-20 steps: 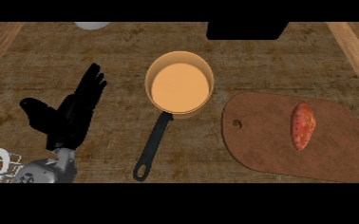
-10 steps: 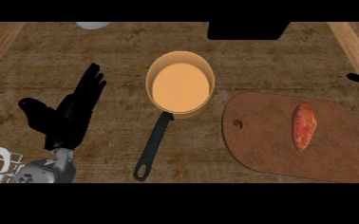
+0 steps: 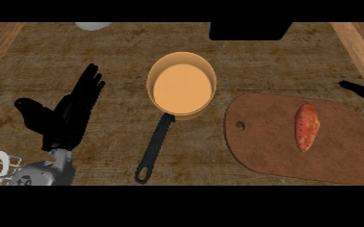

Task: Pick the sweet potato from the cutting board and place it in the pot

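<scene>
An orange-red sweet potato (image 3: pixel 307 127) lies lengthwise on the brown cutting board (image 3: pixel 266 146) at the right of the counter. The tan pot (image 3: pixel 182 87) stands at the centre, its black handle (image 3: pixel 154 149) pointing toward the lower edge. My left hand (image 3: pixel 65 113) rests open at the left, fingers up, well apart from the pot. Only a black tip of my right hand (image 3: pixel 352 87) shows at the right edge, above the board and apart from the sweet potato.
A black object (image 3: pixel 249 30) sits at the back of the counter, right of centre. A white rounded object (image 3: pixel 94 25) shows at the back left. Wooden edges border the counter on both sides.
A tip of my right hand has come further into view at the right edge above the board. The left hand, pot and sweet potato have not moved.
</scene>
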